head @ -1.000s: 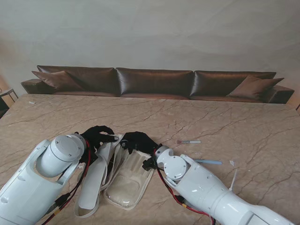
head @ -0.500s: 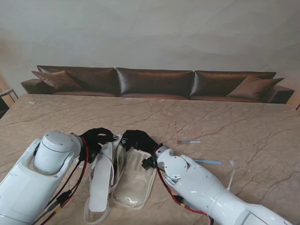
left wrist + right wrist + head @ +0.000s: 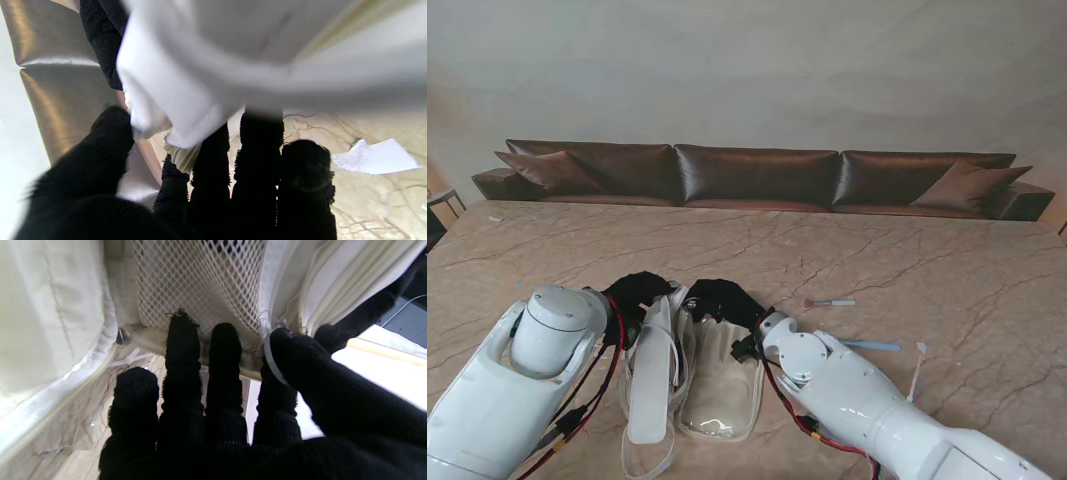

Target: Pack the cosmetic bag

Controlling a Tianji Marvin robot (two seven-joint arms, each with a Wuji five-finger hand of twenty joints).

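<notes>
The white cosmetics bag (image 3: 717, 385) lies open between my arms, its long axis running toward me, with a clear pocket at the near end. Its left flap (image 3: 655, 375) stands on edge. My black-gloved left hand (image 3: 637, 293) grips the flap's far end; in the left wrist view the thumb (image 3: 106, 140) and fingers (image 3: 257, 150) pinch the white fabric (image 3: 186, 76). My right hand (image 3: 722, 298) holds the bag's far rim. In the right wrist view its fingers (image 3: 183, 346) lie against the mesh pocket (image 3: 200, 280), and the thumb pinches the clear edge (image 3: 270, 353).
To the right of the bag lie a thin red-tipped tube (image 3: 830, 302), a light blue stick (image 3: 872, 346), a white stick (image 3: 916, 375) and a small white scrap (image 3: 921, 348). A white paper piece (image 3: 373, 160) lies by my left hand. A brown sofa (image 3: 757, 175) borders the far edge.
The bag's near end has slid to the right. The left flap has shifted to the right, still standing on edge. My left arm has stayed almost in place.
</notes>
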